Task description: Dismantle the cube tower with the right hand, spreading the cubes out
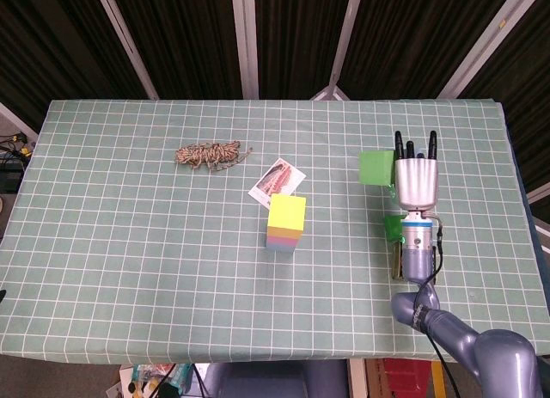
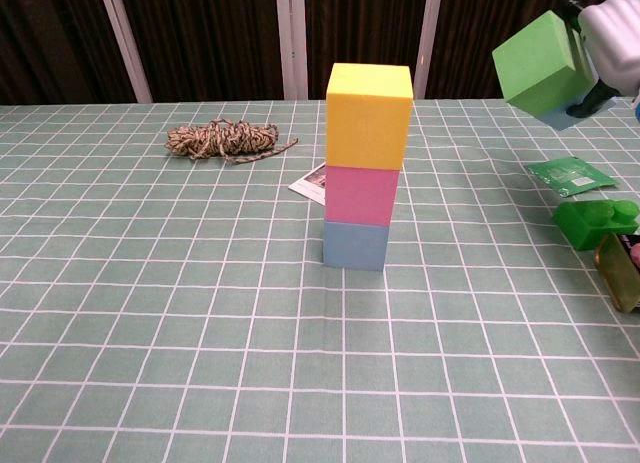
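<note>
The cube tower stands mid-table: a yellow cube on a pink cube on a pale blue cube. From above only the yellow top shows well. My right hand grips a pale blue cube with a green cube on top of it, both tilted and lifted high off the table, far to the right of the tower. In the head view the right hand shows with its fingers pointing away, the green cube on its left side. My left hand is out of sight.
A bundle of yarn lies at the back left, and a photo card behind the tower. Under the raised hand, at the right, are a green packet, a green toy brick and a tin.
</note>
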You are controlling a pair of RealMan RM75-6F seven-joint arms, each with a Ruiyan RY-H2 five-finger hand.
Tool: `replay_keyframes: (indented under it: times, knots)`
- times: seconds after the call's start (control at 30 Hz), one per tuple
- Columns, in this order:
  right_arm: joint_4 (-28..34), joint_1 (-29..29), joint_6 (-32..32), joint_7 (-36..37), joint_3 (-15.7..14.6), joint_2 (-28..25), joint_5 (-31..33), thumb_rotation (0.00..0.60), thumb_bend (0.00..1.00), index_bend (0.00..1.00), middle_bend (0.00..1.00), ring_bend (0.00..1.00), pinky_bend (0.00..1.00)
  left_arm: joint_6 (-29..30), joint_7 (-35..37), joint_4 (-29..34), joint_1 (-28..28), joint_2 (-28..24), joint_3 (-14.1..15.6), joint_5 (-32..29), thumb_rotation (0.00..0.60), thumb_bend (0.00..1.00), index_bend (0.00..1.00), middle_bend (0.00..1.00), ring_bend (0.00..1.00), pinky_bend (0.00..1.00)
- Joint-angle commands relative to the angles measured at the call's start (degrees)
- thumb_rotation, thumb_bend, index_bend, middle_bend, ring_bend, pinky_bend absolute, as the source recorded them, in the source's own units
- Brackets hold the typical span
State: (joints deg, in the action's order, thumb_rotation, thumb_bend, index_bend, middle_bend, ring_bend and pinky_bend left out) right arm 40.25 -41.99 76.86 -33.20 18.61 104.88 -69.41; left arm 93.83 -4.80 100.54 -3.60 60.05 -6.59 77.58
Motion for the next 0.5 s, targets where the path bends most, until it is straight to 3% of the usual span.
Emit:
replay_keyframes:
  times: [0.03,0.13,0.3,0.5]
  knots:
    - [-5.47,-1.45,0.41,-3.39,-3.23,1.48,-3.62,0.6,0.22,0.18,0.56,0.72,0.13,0.37,-0.45,0.08,-0.06,0.25,0.22,0.54,0.6,0.18,0.2,0.0,0.0,0.08]
    - [-8.92,-1.81,0.76,-5.46,-4.24,2.87,-4.82,0.6,0.22,0.18,0.56,0.73,0.13,0.79,-0.68,0.13,-0.23,0.39,0.19,0.59,0.6,0.18,0.2,0.0,0.0,0.08]
    - [-9.91,-1.57,-0.31,-3.36,-2.4,5.08,-2.87,0.6,0.22,0.18,0.56,0.72,0.13,0.68,-0.34,0.12,-0.28,0.22,-0.01,0.15,0.6,0.18,0.2,0.0,0.0,0.08]
    - [-7.11,-0.76,-3.92,2.16,2.85,5.93,2.98,0.6,0.22,0.18,0.56,0.73,0.13,0.9,0.12,0.15,-0.48,0.01,-0.07,0.14,0.6,0.18,0.2,0.0,0.0,0.08]
